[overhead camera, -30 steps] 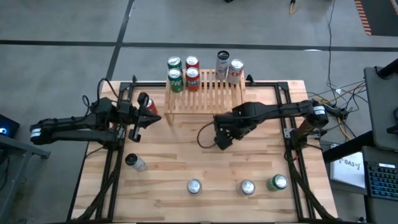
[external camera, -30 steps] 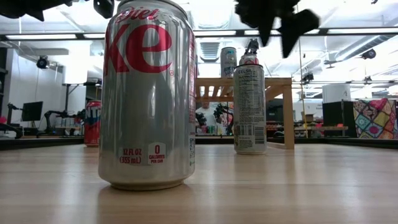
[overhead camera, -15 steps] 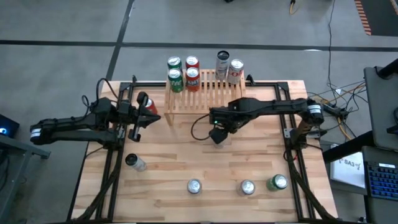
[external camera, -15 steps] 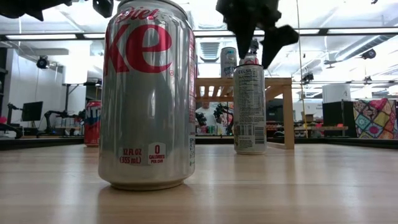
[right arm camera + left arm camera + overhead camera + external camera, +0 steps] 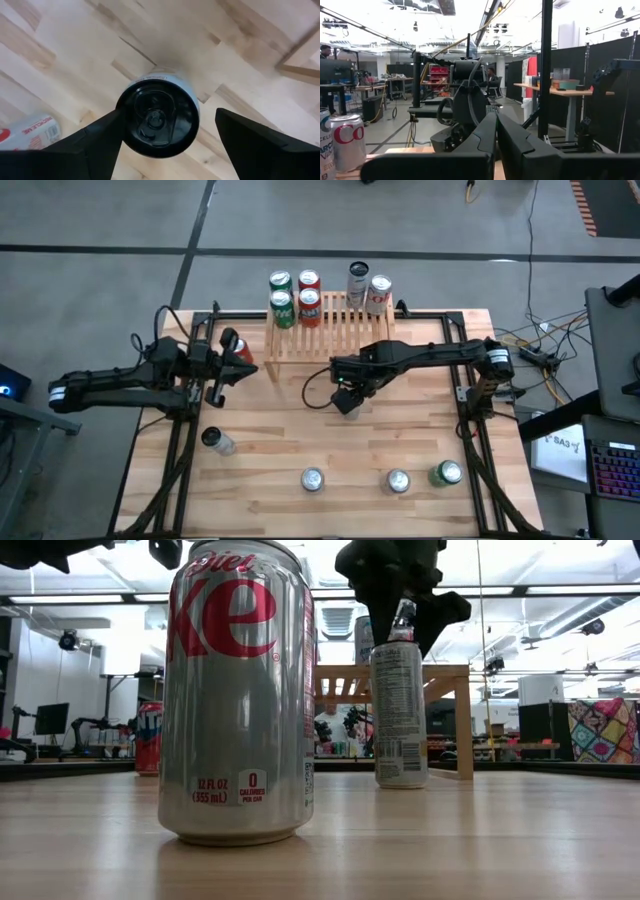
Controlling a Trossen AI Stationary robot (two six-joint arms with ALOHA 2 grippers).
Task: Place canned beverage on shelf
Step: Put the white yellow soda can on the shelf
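A tall slim silver can (image 5: 400, 715) with a black top (image 5: 157, 117) stands upright on the table in front of the shelf (image 5: 325, 330), a low slatted wood rack holding several cans. My right gripper (image 5: 345, 395) points down over this can, open, one finger on each side of the can's top (image 5: 402, 615). My left gripper (image 5: 215, 378) waits shut at the table's left, held level beside a red can (image 5: 238, 348). Its closed fingers (image 5: 496, 131) hold nothing. My right gripper comes from above with its fingers astride the slim can's top rim (image 5: 125, 115). One finger (image 5: 100, 137) stands right against the rim, and I cannot tell whether it touches. The other finger (image 5: 250, 132) is clear of it. The can stands upright on the table.
Near the front edge are a Diet Coke can (image 5: 240, 690), another silver can (image 5: 397, 480) and a green can (image 5: 447, 473). A can (image 5: 215, 442) stands upright at front left. Bare table lies between the slim can and these.
My right gripper has moved toward the table's left edge and down, coming from beside the slim can to right over its top, with its fingers now on both sides of it.
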